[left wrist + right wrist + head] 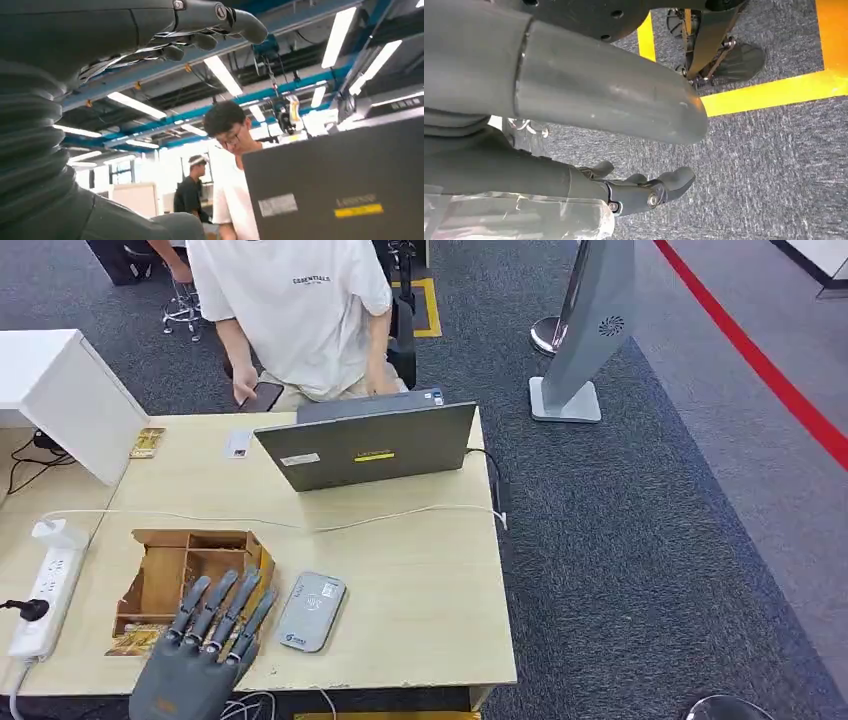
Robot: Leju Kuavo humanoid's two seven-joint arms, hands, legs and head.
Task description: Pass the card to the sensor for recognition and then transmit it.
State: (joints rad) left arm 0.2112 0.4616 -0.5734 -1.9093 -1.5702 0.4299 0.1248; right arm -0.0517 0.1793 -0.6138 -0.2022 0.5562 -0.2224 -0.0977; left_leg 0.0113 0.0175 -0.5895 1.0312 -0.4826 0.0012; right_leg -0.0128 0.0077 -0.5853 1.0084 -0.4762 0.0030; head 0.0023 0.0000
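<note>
Spread flat and holding nothing, the robot's left hand (205,645) hovers at the near edge of a light wooden table (420,570), its fingers (232,602) reaching over the corner of an open wooden box (185,575) with compartments. Just to its right lies a grey card sensor (312,611), flat on the tabletop. A gold-patterned card (132,642) rests on the table at the near side of the box, beside the hand's wrist; a similar one (147,443) lies far back near a white board (70,400). A white power strip (45,590) runs along the left edge, and a white cable (300,525) crosses the table in front of a grey laptop (365,445), whose lid faces the robot. Behind it sits a person (295,310) in a white T-shirt. From the left wrist, the thumb (245,22) and fingers show extended toward the ceiling lights. Over grey carpet (749,165) and yellow floor tape (774,90), the right hand (644,190) hangs with fingers loosely apart, gripping nothing.
</note>
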